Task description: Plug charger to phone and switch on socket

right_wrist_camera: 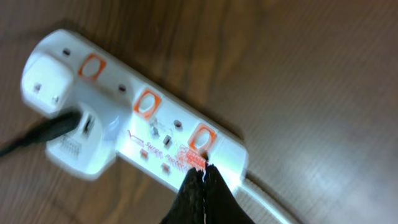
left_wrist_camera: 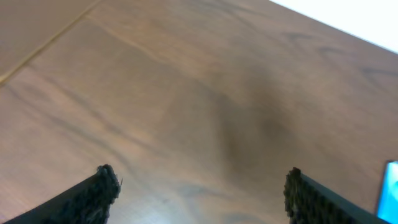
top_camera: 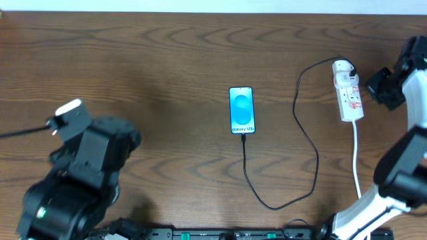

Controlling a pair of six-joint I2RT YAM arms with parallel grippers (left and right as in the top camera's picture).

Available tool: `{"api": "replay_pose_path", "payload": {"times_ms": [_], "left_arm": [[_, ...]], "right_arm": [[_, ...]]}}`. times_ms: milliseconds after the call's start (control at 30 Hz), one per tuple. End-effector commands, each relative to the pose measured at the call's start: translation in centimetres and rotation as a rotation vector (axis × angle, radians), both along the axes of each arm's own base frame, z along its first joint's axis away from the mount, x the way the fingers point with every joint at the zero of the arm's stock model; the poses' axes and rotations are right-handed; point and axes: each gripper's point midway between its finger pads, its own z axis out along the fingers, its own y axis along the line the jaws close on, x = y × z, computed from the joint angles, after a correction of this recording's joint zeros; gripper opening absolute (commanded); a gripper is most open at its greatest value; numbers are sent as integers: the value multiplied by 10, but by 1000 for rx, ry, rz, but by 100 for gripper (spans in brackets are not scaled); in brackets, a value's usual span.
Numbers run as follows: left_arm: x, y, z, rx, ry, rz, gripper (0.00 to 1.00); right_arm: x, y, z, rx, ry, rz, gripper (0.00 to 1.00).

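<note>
The phone lies mid-table with its blue screen up; its edge shows in the left wrist view. The thin black charger cable runs from the phone's near end, where its tip sits, in a loop to the white adapter plugged into the white socket strip. In the right wrist view the strip shows red switches. My right gripper is shut, its tip in the air to the right of the strip. My left gripper is open and empty above bare wood at the left.
The strip's thick white cord runs toward the table's front edge beside my right arm. The left arm's black body fills the front left corner. A black rail lies along the front edge.
</note>
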Motion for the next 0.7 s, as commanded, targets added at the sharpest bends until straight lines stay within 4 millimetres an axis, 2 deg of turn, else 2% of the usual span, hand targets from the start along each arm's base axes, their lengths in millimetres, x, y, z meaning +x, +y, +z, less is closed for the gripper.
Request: {"api": "replay_pose_path", "payload": {"times_ms": [0,100,233,567,667], "left_arm": [[-16,17,4,38,-19,59,96],[-22,20,0,53,15,58,96],[-22,20,0,53,15,58,96],[-22,20,0,53,15,58,96],[-22,20,0,53,15,58,96]], "right_arm": [[21,3,-30,78,11,26,1],[37,10,-49,142,-25,39,1],[49,16,-60,192,-62,34,1],[57,11,-57,181,-100,20,1],[59,17,-56,216,-115,32,1]]}}
